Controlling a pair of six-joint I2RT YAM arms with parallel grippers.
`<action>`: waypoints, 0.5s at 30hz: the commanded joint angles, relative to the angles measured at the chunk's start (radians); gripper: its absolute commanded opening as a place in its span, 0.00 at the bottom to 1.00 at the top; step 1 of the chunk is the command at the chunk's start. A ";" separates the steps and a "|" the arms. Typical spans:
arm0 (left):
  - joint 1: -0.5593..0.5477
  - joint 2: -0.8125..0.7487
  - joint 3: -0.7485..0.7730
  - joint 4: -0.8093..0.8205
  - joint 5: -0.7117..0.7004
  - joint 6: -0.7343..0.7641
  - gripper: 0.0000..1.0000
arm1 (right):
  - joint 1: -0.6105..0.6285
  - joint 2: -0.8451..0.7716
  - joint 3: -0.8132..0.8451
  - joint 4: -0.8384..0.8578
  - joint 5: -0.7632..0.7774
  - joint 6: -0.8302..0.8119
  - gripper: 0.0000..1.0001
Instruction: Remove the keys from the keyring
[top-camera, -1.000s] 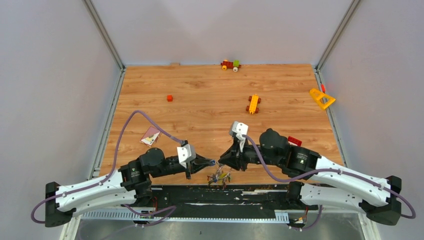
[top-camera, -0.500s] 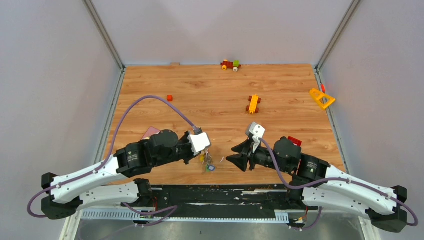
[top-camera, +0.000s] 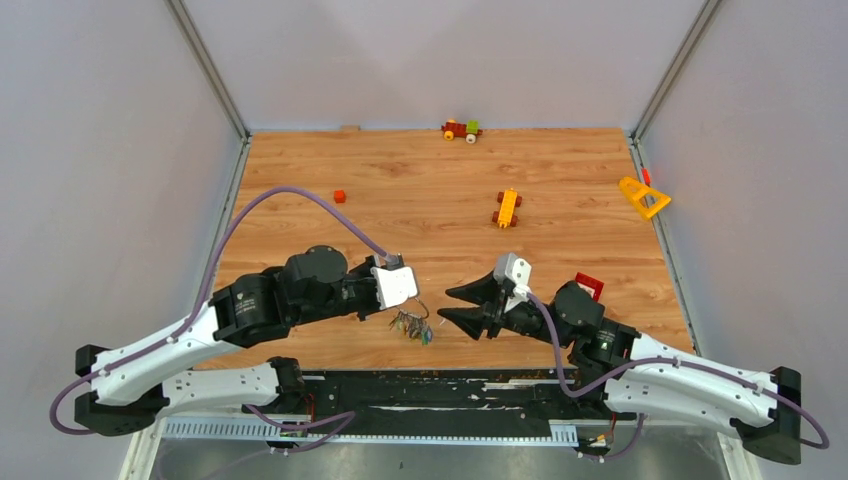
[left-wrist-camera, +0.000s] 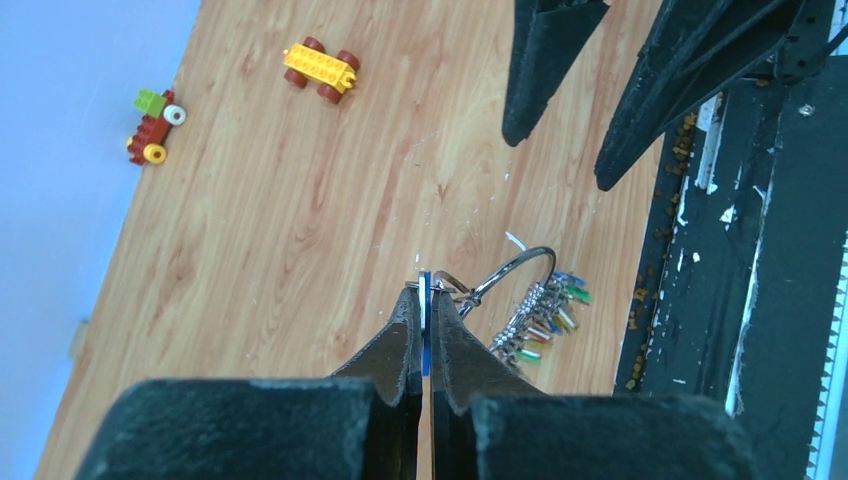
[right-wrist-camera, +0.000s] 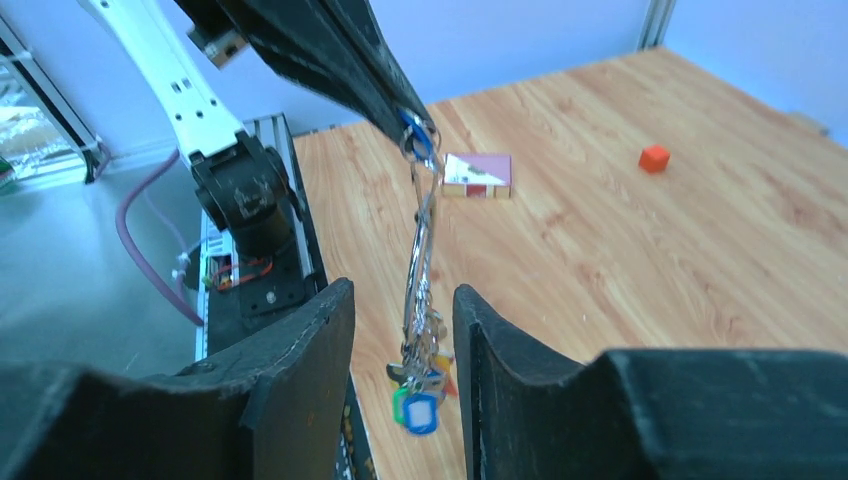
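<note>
Silver thin-wire keyring (left-wrist-camera: 515, 262), held well above wooden counter (top-camera: 400, 180), hangs at its 6 o'clock, small coloured-tag metal keys (left-wrist-camera: 535, 325) bunched below. Left tool (left-wrist-camera: 422, 292) pinches a blue-tagged key (right-wrist-camera: 413, 130); right tool (top-camera: 445, 303) spread at 3 o'clock, ready to strip.

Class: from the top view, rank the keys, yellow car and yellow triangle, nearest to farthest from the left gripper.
1. The keys, hanging from the left gripper.
2. The yellow car, mid-table, to its right.
3. The yellow triangle, at the right edge.
</note>
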 joint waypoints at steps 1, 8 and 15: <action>-0.004 0.005 0.072 0.017 0.042 0.027 0.00 | 0.014 0.017 -0.011 0.204 -0.035 -0.034 0.41; -0.004 -0.014 0.084 0.033 0.120 0.058 0.00 | 0.111 0.065 0.005 0.224 0.067 -0.161 0.39; -0.005 -0.056 0.077 0.098 0.149 0.053 0.00 | 0.286 0.101 -0.046 0.370 0.349 -0.290 0.37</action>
